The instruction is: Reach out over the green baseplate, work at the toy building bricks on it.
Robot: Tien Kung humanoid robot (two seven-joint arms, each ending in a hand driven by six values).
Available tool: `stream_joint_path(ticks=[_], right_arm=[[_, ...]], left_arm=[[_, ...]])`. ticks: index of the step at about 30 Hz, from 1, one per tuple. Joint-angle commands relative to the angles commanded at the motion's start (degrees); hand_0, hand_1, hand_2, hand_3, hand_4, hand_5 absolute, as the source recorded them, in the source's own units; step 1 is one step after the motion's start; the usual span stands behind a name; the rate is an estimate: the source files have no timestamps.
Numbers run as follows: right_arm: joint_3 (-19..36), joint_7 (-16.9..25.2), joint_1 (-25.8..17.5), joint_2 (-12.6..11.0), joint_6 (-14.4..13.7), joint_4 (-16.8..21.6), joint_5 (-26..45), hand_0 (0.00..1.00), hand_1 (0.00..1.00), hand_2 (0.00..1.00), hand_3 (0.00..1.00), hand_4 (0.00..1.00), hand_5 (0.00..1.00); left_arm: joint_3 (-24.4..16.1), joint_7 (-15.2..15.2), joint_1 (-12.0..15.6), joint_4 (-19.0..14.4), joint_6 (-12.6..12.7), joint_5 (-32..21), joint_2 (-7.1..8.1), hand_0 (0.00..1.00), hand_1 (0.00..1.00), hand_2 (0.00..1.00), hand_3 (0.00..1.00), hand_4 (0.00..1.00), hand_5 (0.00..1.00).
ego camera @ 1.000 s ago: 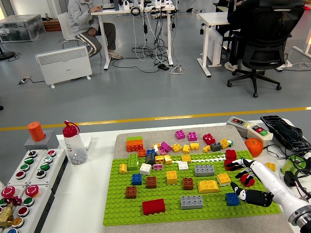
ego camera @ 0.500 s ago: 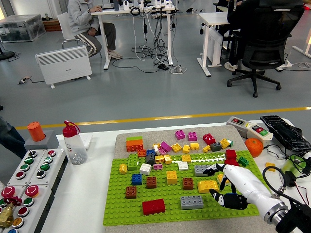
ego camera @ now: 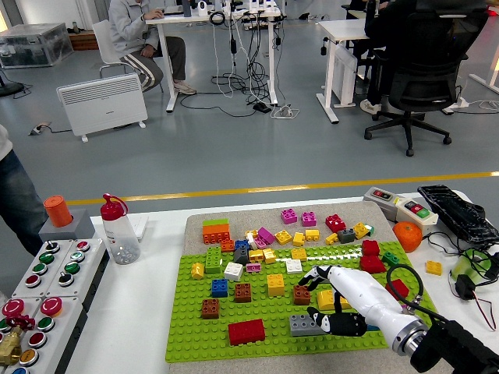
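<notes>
Your right hand (ego camera: 327,300), fingers spread and empty over the green baseplate (ego camera: 195,339), could knock the brown brick (ego camera: 302,294) or grey brick (ego camera: 302,325) loose.

A clear bottle (ego camera: 118,230) with a red cap stands on the table's (ego camera: 148,312) left part, next to an orange cylinder (ego camera: 58,211) on a grey block and panels of red and green buttons (ego camera: 54,276). At the right lie an orange (ego camera: 407,235), a switch box (ego camera: 399,205) and a keyboard (ego camera: 458,214). Beyond the table are a white heater (ego camera: 103,103), desks (ego camera: 218,39) and a black office chair (ego camera: 421,70).
</notes>
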Motion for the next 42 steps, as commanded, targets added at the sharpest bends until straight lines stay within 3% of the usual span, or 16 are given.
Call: stream_joint_path(ticks=[19, 42], right_arm=[[-5.0, -4.4, 5.3, 3.5, 4.7, -8.9, -2.7, 0.043, 0.217, 0.658, 0.67, 0.682, 0.166], [-5.3, -4.2, 6.1, 4.2, 5.4, -13.1, -4.5, 0.042, 0.205, 0.652, 0.672, 0.712, 0.179]], left_arm=[[0.4, 0.1, -0.1, 0.0, 0.1, -0.4, 0.0, 0.679, 0.701, 0.724, 0.578, 0.339, 0.998], [1.1, 0.5, 0.0, 0.0, 0.4, -0.9, 0.0, 0.678, 0.701, 0.725, 0.578, 0.337, 0.998]])
